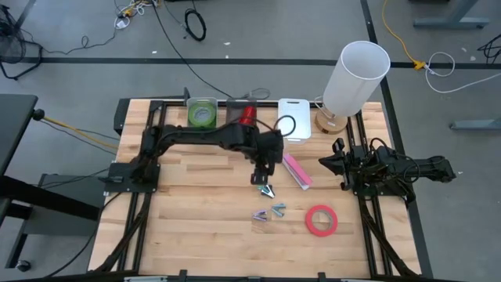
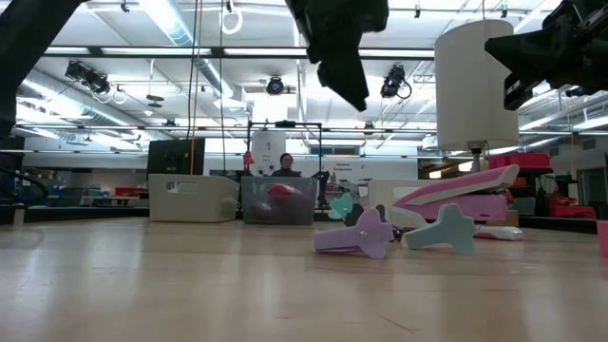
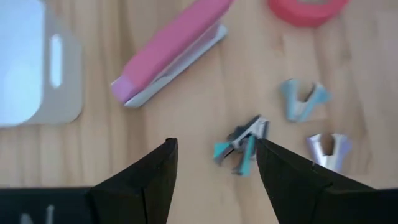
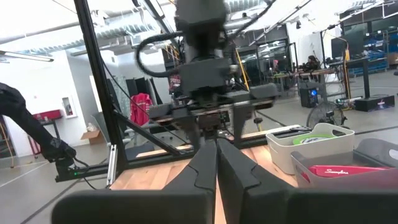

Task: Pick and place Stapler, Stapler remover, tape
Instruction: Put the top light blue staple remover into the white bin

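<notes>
A pink stapler [image 1: 297,170] lies on the wooden table, with three small staple removers [image 1: 268,192] [image 1: 279,207] [image 1: 261,216] just nearer and a red-pink tape roll [image 1: 322,220] flat to their right. A green tape roll [image 1: 202,115] lies in a bin at the far edge. My left gripper [image 1: 262,178] hangs open above the table, pointing steeply down. In its wrist view [image 3: 217,163] the teal staple remover [image 3: 242,148] lies below, close to one finger and untouched. My right gripper [image 4: 216,163] rests shut at the table's right side [image 1: 327,162].
A white lamp [image 1: 356,78] on a wooden base stands at the far right. A white bin [image 1: 294,117] and a bin holding a red item [image 1: 246,116] sit along the far edge. Bare wood lies at the table's near left.
</notes>
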Motion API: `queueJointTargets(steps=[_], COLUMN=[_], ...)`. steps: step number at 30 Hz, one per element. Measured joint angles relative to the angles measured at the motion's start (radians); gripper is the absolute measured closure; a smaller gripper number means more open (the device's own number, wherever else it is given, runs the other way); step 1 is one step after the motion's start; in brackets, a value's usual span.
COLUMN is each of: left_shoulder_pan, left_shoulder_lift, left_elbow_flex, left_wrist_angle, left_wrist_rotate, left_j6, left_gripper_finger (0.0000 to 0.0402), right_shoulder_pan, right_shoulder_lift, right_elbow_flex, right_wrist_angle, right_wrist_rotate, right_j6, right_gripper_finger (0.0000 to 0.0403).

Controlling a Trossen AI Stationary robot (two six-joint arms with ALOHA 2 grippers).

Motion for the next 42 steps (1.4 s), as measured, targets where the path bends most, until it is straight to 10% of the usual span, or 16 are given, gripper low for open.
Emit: queueJointTargets(steps=[42], left_shoulder_pan=[-0.085], left_shoulder_lift=[0.019], left_elbow_flex=[-0.096], left_wrist_angle=[-0.017], left_wrist_rotate=[0.002], left_j6=[0.184], left_gripper_finger=[0.0195], right_shoulder_pan=[0.000], right_shoulder_lift=[0.000], right_elbow_flex=[0.000], right_wrist_angle=[-0.002], right_wrist_rotate=[0.000], right_j6=[0.000], right_gripper_finger=[0.0386])
